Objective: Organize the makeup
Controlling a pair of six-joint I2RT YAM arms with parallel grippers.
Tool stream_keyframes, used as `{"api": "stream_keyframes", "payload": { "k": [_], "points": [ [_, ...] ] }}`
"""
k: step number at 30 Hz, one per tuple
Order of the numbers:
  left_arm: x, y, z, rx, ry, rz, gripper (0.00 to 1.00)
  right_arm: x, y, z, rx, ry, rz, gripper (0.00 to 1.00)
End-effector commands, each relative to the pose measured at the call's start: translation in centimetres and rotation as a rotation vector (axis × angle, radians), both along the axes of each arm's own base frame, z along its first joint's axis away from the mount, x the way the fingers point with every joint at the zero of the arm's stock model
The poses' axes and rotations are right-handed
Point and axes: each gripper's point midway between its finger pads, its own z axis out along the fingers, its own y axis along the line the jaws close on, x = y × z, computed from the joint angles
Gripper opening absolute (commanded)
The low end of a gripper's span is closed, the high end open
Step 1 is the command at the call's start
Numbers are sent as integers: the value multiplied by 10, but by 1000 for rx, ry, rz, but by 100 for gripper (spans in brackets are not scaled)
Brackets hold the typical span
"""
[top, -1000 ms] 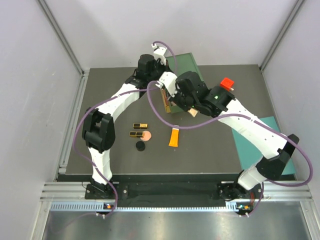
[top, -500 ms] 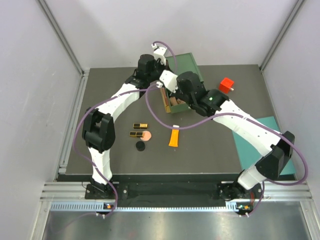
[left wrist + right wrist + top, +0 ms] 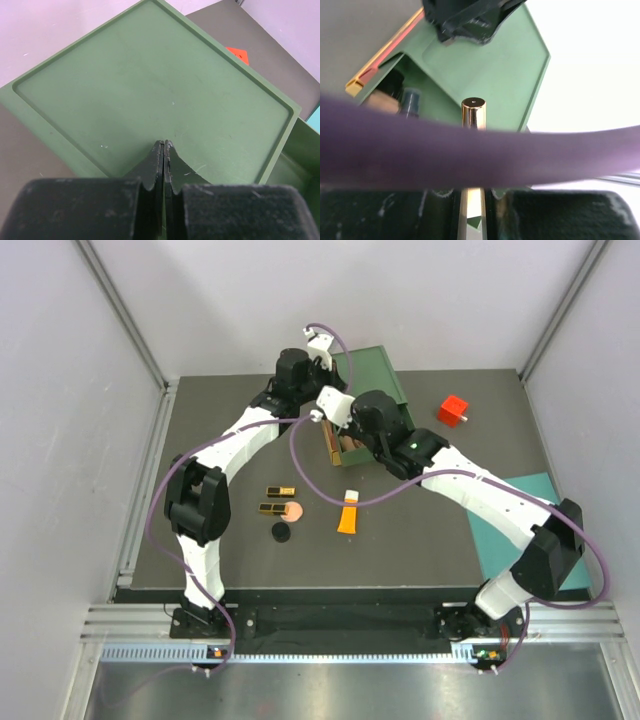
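Swinging farther away since a second ago, my right arm has carried its claw from beside the box to above the open drawer, and the red cube (image 3: 453, 409) now shows clear of it.

From above, my left gripper (image 3: 328, 362) sits at the left edge of the green box (image 3: 375, 372) at the far side of the table. My right gripper (image 3: 350, 432) hangs over the drawer (image 3: 331, 448) pulled out toward the near side. On the mat nearer me lie two gold-black cases (image 3: 281, 491) (image 3: 272, 508), one behind the other. The round peach compact (image 3: 293, 509) touches the nearer one's right end, and the black disc (image 3: 281, 532) is just nearer still. The yellow-orange tube (image 3: 348, 513) lies apart to their right.

My left wrist camera shows my left claw's fingers (image 3: 159, 155) pressed together with nothing between them, just above the box's recessed top. The cube peeks past the far right rim.

My right wrist camera shows my right claw pinching a slim gold-capped tube (image 3: 473, 114) pointing away from me toward the box. A purple cable (image 3: 530, 150) crosses in front, blurred. Left of the tube the drawer stands open. A tan bottle (image 3: 382, 100) and a dark cap (image 3: 411, 98) lie inside it.
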Motion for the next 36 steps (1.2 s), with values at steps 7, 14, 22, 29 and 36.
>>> {"api": "stream_keyframes", "payload": {
  "k": [7, 14, 22, 29, 36],
  "points": [
    [-22, 24, -107, 178, 292, 32, 0, 20, 3, 24, 66, -121, -37, 14],
    [-21, 23, -105, 176, 290, 34, 0, 20, 4, 10, 96, -97, -61, 20],
    [-20, 22, -106, 174, 296, 36, 0, 16, -9, 14, 98, -115, -101, 68],
    [-19, 22, -106, 175, 295, 34, 0, 8, -28, 56, 209, -196, -194, 75],
    [-19, 23, -107, 183, 294, 36, 0, -32, -6, 59, 516, 55, -118, 85]
  ]
}}
